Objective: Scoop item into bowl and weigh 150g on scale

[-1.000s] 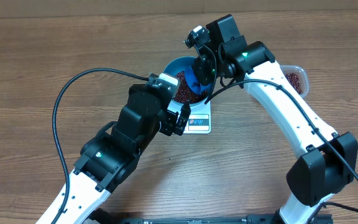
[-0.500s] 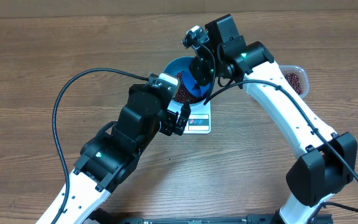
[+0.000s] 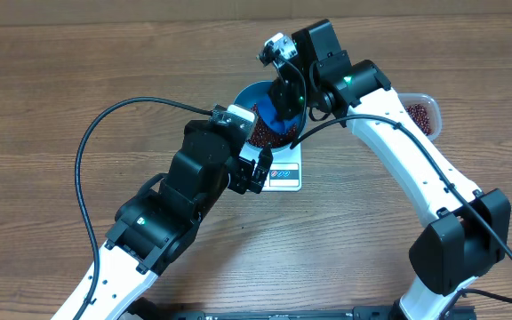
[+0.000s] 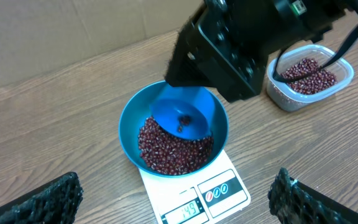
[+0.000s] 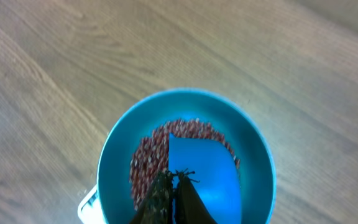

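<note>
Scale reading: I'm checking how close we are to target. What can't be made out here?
- Scale digits: left wrist view, too small and blurred.
- Scale body: overhead, mostly under the bowl and left gripper.
- Scoop handle: left wrist view, behind right gripper.

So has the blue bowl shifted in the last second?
No. Judged against the scale beneath it in the overhead view, the bowl sits exactly where it did.
</note>
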